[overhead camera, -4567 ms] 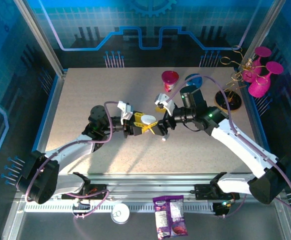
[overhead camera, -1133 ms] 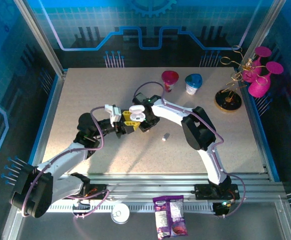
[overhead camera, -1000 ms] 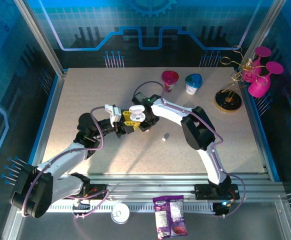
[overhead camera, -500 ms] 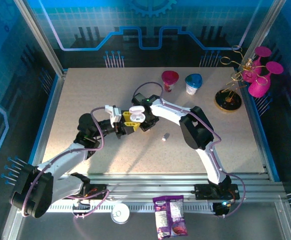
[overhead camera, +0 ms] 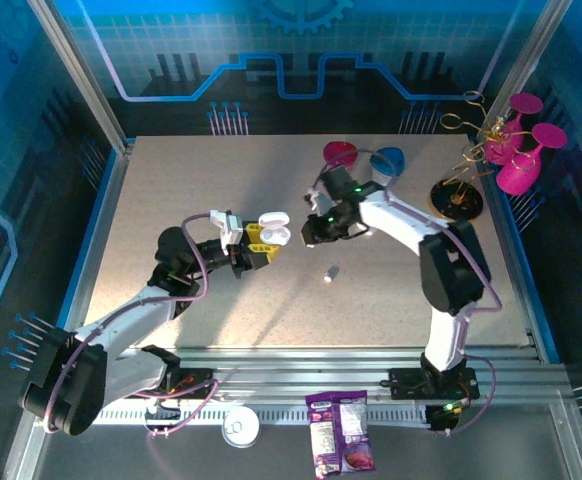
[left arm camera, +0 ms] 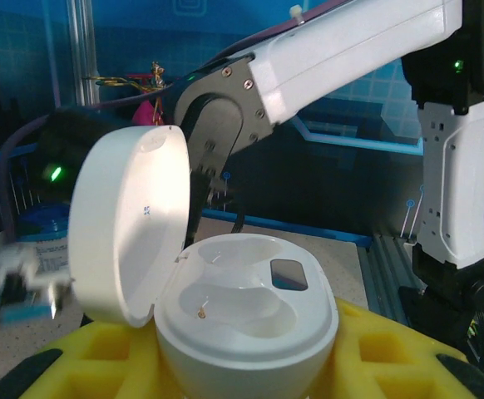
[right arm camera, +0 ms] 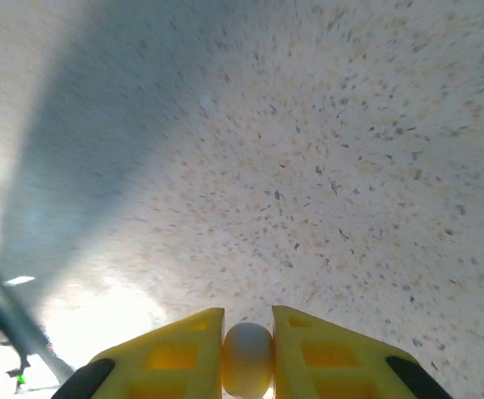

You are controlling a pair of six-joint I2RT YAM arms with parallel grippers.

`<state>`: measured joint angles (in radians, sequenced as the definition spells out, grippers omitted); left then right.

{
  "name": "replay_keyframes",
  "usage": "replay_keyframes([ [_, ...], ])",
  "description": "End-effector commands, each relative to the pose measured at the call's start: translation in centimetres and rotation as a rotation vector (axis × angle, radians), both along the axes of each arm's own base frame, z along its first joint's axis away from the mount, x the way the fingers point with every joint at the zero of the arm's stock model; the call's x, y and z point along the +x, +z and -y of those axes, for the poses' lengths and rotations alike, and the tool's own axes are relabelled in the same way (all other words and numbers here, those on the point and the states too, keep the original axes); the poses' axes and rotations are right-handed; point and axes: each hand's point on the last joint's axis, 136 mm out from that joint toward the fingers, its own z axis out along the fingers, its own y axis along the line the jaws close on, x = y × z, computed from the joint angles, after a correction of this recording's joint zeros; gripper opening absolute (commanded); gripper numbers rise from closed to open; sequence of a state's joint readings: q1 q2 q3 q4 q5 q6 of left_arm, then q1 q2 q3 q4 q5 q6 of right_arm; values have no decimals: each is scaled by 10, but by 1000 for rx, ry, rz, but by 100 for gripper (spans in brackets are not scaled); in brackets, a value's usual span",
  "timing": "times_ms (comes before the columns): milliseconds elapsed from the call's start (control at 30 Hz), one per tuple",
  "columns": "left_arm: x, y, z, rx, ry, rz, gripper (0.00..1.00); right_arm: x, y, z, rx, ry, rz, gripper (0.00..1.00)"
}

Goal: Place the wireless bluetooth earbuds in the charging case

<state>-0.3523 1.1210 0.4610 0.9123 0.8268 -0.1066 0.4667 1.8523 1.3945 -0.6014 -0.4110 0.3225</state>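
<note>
Speckled table (overhead camera: 171, 180), well inside its edges: left gripper (overhead camera: 256, 250) clamps the charging case (left arm camera: 246, 316) lid-up (wells exposed for loading); right gripper (overhead camera: 314, 230), nearby, pinches one earbud (right arm camera: 248, 359) narrowly, ready for insertion.

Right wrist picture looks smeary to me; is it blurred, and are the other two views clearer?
Right wrist: the table is soft and streaky, with a broad shadow upper left and glare lower left; the yellow fingers and the earbud between them are fairly crisp. Left wrist: the open charging case is sharp, the left edge smeared. Top external: sharp except for the blurred right arm, tinted blue.
</note>
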Motion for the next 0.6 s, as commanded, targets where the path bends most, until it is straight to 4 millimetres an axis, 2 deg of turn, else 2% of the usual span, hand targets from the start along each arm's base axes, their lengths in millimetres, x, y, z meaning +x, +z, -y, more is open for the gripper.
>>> replay_keyframes([
  [0, -1, 2, -1, -13, -9, 5, 26, -13, 41, -14, 294, 21, -71, 17],
  [100, 1, -1, 0, -12, -9, -8, 27, -22, 60, -7, 437, 26, -119, 16],
  [300, 7, -8, 2, -19, -19, -44, 27, -33, 89, 2, 610, 27, -164, 15],
  [567, 13, -14, 5, -19, -35, -81, 27, -41, 114, 7, 733, 25, -194, 14],
])
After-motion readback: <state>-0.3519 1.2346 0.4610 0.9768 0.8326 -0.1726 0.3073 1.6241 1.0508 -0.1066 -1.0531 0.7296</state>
